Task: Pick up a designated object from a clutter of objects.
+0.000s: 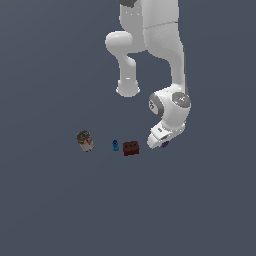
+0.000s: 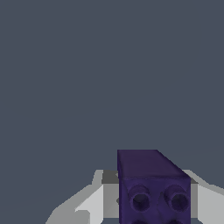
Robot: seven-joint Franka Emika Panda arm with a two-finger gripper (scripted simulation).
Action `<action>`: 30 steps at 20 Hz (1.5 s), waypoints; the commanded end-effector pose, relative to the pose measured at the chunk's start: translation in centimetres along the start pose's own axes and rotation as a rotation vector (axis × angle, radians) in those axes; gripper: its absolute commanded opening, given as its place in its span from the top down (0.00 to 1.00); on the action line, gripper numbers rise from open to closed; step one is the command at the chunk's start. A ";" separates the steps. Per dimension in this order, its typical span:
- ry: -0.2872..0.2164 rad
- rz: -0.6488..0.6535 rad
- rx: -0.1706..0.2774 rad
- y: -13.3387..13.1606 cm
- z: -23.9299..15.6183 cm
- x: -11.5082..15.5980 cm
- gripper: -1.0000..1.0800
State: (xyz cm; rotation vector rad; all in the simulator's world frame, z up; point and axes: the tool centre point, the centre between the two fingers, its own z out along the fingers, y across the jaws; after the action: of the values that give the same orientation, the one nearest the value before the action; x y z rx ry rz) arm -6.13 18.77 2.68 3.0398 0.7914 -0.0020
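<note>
- Exterior view: bare grey floor [image 1: 200, 210] runs wide around the gripper [image 1: 161, 141], except on the image-left side, where the brick, peg and can sit.
- One can [image 1: 85, 140], one blue peg [image 1: 115, 145] and one dark red brick [image 1: 131, 148] sit in a row beside the fingers, none touching them.
- One purple block [image 2: 151, 186] sits clamped between the fingers [image 2: 94, 201], which press on both its sides.

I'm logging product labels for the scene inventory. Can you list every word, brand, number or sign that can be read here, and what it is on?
No text can be read in either view.
can: grey and red label, too small and blurred to read.
blue peg: no markings visible.
dark red brick: no markings visible.
purple block: round holes only, no print.
gripper: plain white, no lettering visible.
</note>
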 end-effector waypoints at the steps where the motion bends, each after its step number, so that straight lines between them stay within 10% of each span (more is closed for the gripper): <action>1: 0.001 0.001 0.000 0.8 -0.6 -0.1 1.00; 30: 0.003 0.000 0.004 25.9 -20.7 -5.5 1.00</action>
State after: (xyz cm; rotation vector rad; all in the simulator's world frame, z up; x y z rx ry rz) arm 1.27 -5.01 22.10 3.0437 0.7915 0.0018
